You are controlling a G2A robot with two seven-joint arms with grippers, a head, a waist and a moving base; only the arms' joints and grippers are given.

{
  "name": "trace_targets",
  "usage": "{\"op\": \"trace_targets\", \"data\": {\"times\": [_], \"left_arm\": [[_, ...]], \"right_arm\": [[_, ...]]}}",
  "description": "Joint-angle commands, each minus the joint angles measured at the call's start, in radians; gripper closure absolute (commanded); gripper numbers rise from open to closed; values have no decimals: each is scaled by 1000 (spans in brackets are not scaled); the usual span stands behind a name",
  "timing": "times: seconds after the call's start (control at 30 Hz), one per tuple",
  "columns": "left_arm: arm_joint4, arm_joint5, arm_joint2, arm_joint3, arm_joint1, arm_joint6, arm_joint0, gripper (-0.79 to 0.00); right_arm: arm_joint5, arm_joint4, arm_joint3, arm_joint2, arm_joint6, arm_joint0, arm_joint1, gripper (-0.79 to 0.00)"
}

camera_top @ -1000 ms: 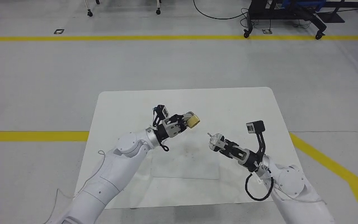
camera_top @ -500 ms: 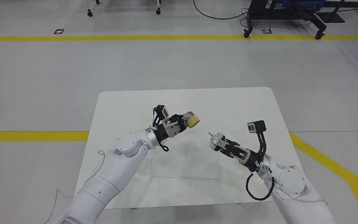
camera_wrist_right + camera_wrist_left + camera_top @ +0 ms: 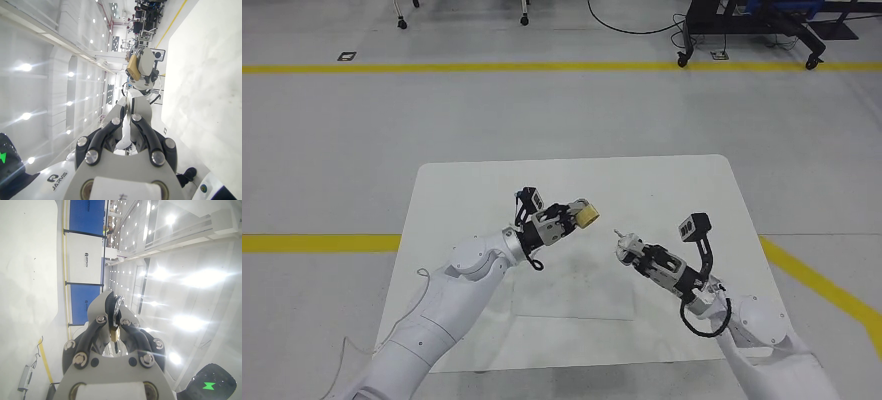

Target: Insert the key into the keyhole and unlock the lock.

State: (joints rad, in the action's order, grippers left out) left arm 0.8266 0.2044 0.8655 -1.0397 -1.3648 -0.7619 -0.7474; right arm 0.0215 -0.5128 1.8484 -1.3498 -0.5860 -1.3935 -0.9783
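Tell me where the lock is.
In the top view the lock sits in the left tool above the middle of the table, apart from the key.

My worktop (image 3: 682, 190) is basically just a plain white slab with rounded corners, sitting on the pale grey floor (image 3: 542, 110) right over a yellow line (image 3: 322, 243).

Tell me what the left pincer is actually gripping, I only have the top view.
Observer: In the left wrist view the left pincer is shut on the silver shackle of the lock, not on its brass body.
Operator: Is the lock's end turned toward the key?
Observer: In the right wrist view, yes. The tilted brass end faces the right pincer and has a small dark spot, possibly the keyhole.
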Motion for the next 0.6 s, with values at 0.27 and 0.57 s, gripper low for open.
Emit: {"op": "trace_targets", "data": {"times": [0.27, 0.57], "left_arm": [[-118, -77, -2, -70, 6, 105, -28, 0], [-172, -224, 16, -151, 11, 182, -70, 0]], "right_arm": [[-207, 130, 167, 6, 102, -17, 0, 0], [-254, 205, 167, 26, 104, -24, -3, 0]]}}
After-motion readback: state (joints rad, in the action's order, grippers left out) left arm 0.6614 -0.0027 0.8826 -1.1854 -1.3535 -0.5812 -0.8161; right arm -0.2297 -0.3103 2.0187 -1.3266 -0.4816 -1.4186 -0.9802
